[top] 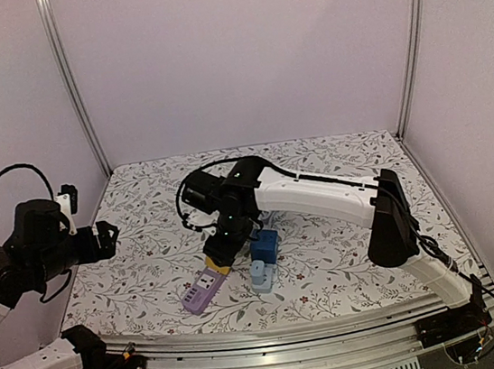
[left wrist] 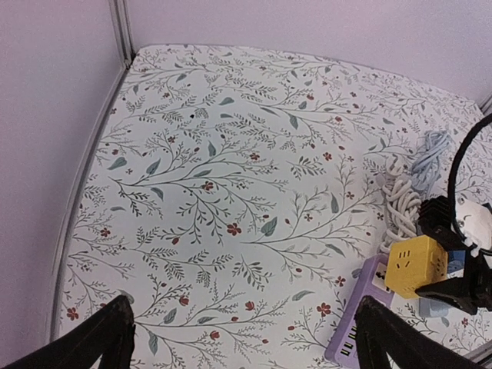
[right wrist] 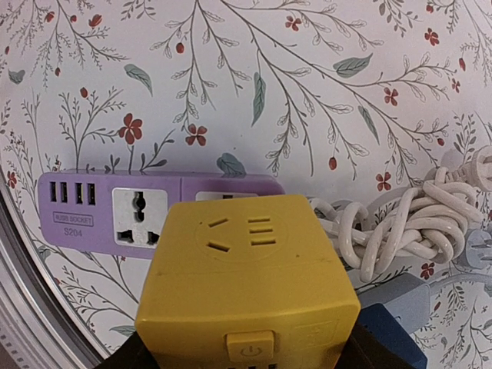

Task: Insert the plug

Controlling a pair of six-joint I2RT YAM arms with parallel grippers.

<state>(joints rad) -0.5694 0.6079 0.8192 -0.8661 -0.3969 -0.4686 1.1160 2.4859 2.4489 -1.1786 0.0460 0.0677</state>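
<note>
Floral-printed white tabletop (top: 147,252), pale walls around. We list:

- One purple plastic power strip (right wrist: 100,204) with USB ports and sockets, lying near the front edge, at 7 o'clock from the table's middle.
- One yellow cube-shaped plug adapter (right wrist: 250,284), clamped in the jaws of the right gripper (top: 221,261) over the strip. We cannot tell whether it touches.
- One coiled white cable (right wrist: 400,227), at 1 o'clock of the cube.
- Left gripper (left wrist: 250,342), at 9 o'clock: jaws spread wide, holding nothing.
</note>
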